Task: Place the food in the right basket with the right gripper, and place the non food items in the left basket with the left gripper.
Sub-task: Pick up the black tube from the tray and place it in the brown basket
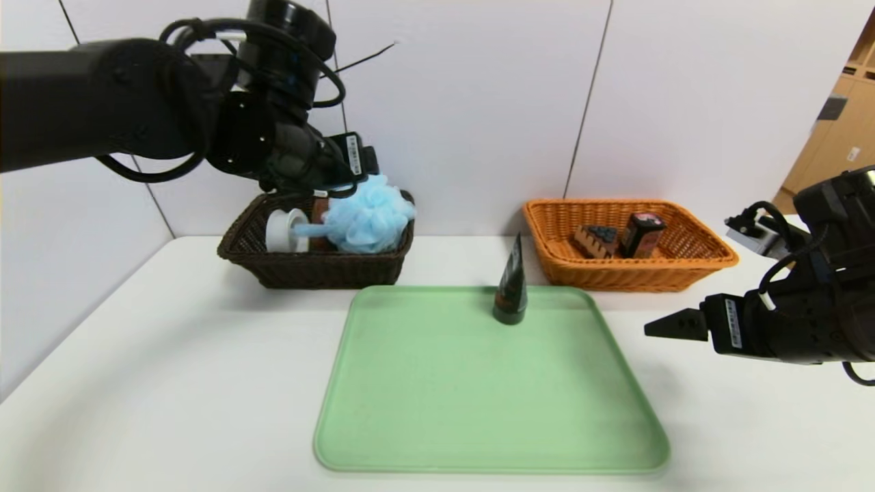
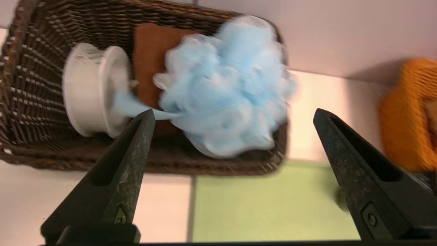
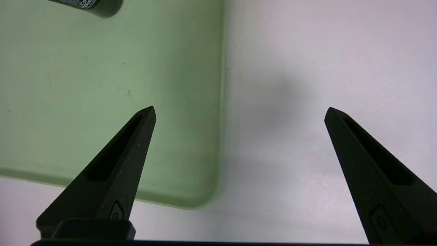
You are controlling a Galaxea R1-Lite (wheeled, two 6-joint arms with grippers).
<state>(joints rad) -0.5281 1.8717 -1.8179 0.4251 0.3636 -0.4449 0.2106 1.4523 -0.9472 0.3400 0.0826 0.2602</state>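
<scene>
The left gripper (image 2: 232,118), a black pointed claw on a black arm, hangs above the dark brown rectangular wicker basket (image 1: 301,270) at the far left part of the white table (image 1: 171,383), its jaws spread wide and holding nothing; the fluffy light-blue bath puff (image 2: 225,89) lies inside that basket at its right end, with one pale blue strand reaching beside a fingertip (image 2: 146,118), though whether it touches is unclear; the round white plastic tub (image 2: 92,89) lies on its side in the left part of the same basket, and the folded brown towel (image 2: 150,51) lies against the back wall behind the puff. The black cone-shaped tube (image 1: 510,283) stands upright, tip up, near the far edge of the pale green rectangular tray (image 1: 478,410) in the middle of the table. The orange-tan rectangular wicker basket (image 1: 629,273) sits at the far right, holding the chocolate-topped cake wedge (image 1: 593,239) and, just beside it, the small black carton with a red-white label (image 1: 642,232). The right gripper (image 3: 239,112) hovers low over the table off the tray's right edge, jaws wide apart and empty.
</scene>
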